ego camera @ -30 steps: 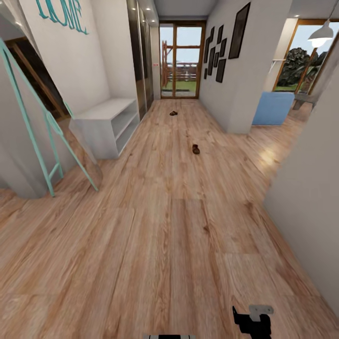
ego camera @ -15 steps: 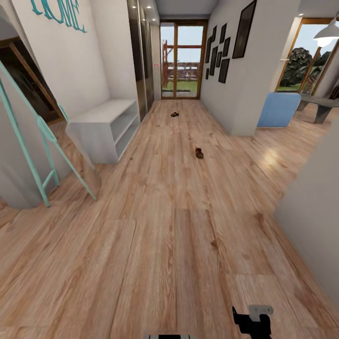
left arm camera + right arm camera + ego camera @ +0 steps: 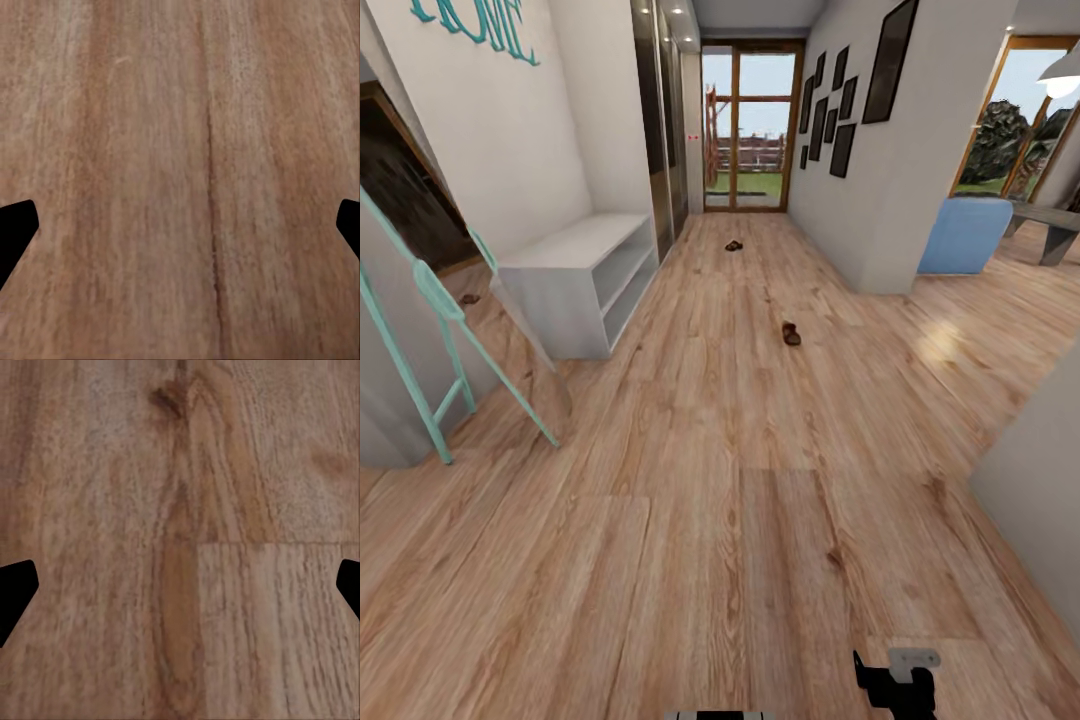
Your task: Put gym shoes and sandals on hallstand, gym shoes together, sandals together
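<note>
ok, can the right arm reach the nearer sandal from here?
Probably not. The nearer sandal lies well down the corridor floor, while the right pincer sits at the robot's base, open over bare planks. Nothing blocks the way; the base needs to drive closer.

Teal "HOME" lettering (image 3: 475, 28) on wall (image 3: 510, 140)

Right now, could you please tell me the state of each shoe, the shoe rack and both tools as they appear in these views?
Nearer sandal: lying on the corridor floor, not on the rack.
Farther sandal: on the floor near the glass door.
Hallstand: bench top and both open shelves hold no shoes.
Left tool: open, holding nothing, above bare floor.
Right tool: open, holding nothing, above bare floor.
</note>
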Tool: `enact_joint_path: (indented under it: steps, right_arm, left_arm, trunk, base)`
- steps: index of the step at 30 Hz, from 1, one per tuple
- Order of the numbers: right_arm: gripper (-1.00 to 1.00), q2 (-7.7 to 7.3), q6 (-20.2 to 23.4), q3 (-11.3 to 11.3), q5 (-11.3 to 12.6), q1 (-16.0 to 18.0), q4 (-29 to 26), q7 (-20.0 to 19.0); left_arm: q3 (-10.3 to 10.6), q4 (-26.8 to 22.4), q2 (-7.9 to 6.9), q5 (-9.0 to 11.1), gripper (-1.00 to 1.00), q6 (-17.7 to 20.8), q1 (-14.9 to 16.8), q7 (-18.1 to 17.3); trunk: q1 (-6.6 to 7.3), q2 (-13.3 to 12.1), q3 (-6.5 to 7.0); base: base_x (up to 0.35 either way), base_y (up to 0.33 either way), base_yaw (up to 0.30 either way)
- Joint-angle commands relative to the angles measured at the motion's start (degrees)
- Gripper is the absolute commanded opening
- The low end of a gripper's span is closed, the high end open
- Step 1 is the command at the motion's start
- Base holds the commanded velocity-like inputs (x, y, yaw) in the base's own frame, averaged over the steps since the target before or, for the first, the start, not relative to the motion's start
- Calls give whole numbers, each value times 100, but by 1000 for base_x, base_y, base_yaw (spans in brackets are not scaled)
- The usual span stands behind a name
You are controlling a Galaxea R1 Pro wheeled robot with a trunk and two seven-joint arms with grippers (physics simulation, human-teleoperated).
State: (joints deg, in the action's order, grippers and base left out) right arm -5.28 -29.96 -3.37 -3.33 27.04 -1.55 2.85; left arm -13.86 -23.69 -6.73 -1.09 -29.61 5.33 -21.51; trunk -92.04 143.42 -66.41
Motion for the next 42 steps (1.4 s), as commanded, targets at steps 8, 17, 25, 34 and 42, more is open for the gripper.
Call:
enact_joint_path:
  steps: [8, 17, 25, 34, 42]
  right_arm:
    - [100, 0, -18, -32, -37, 3, 6, 14]
    - [100, 0, -18, -32, -37, 3, 6, 13]
    - [100, 0, -18, -32, -37, 3, 6, 14]
    - [100, 0, -18, -32, -37, 3, 6, 14]
    - [100, 0, -18, -32, -37, 3, 6, 14]
  left_arm:
    - [-47, 5, 5, -10, 100, -8, 4, -55]
    - [-47, 5, 5, -12, 100, -7, 4, -55]
    - [-46, 5, 5, -11, 100, -7, 4, -55]
    - [-47, 5, 5, -7, 100, -8, 5, -55]
    - [-47, 5, 5, -6, 100, -6, 5, -55]
  trunk:
    - [-2, 2, -5]
    - [-2, 2, -5]
    - [-2, 2, -5]
    - [-2, 2, -5]
    - [-2, 2, -5]
  base:
    - [339, 42, 0]
    - [339, 3, -62]
    - [339, 0, -157]
    - [339, 0, -14]
    - [339, 31, -1]
